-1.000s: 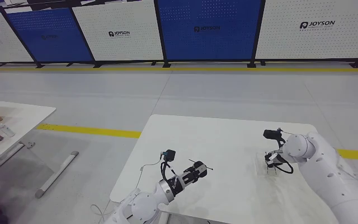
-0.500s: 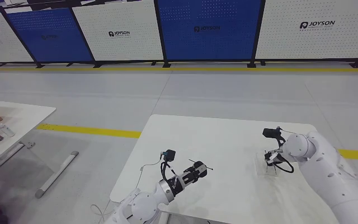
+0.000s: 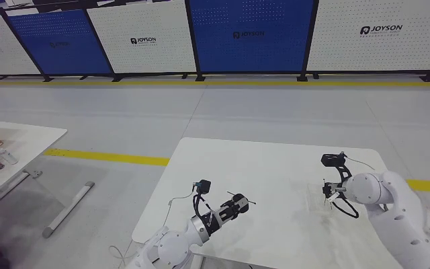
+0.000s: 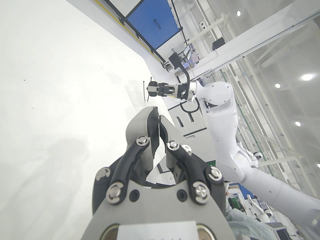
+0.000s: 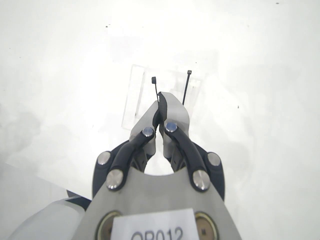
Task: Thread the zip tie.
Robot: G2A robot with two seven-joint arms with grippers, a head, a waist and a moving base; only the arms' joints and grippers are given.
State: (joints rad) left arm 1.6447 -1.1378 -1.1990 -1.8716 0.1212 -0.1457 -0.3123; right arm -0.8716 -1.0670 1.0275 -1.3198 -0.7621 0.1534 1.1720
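Right pincer (image 5: 160,99) clenched on a black zip tie (image 5: 155,86) over a clear stand (image 5: 136,96), left pincer (image 4: 158,113) gripping a second zip tie (image 3: 250,200) above the white desk (image 4: 62,63).

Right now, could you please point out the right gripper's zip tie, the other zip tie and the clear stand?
gripped zip tie (image 5: 153,78), right wrist view, its head.
other zip tie (image 5: 189,72), right wrist view, its head.
clear stand (image 5: 135,96), right wrist view, bare panel.
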